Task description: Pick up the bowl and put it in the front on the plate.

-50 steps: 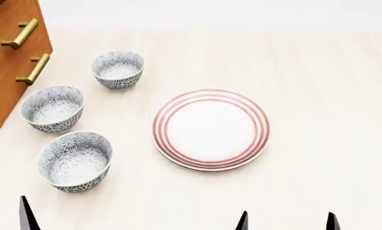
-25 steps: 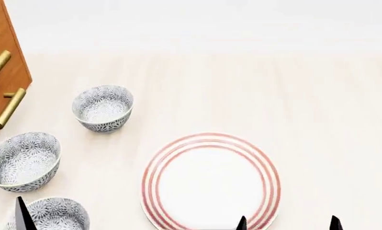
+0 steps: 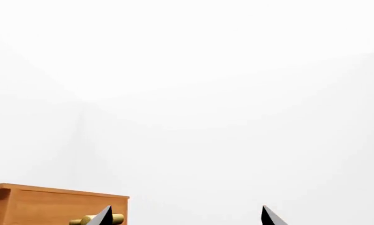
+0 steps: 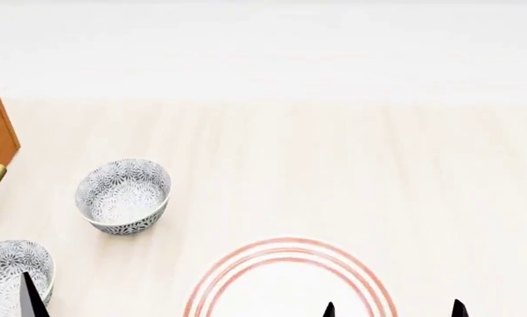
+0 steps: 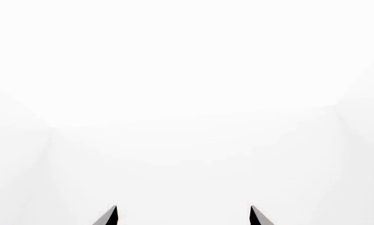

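— Where were the bowls?
— One bowl [image 4: 123, 195] sat empty on the table [image 4: 352, 172]; another [image 4: 8, 277] by the red-ringed plate [image 4: 286, 281], also bare.
— And the grippers?
— The left gripper [image 3: 183, 216] and right gripper [image 5: 183, 216] were spread wide, holding nothing.

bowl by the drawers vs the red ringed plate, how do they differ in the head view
The bowl is deep with a dense grey-blue floral pattern; the plate is flat, white, with two red rings. The bowl shows whole; the plate is cut off by the head view's lower edge. The plate is clearly wider. Both are round, empty and rest on the pale table.
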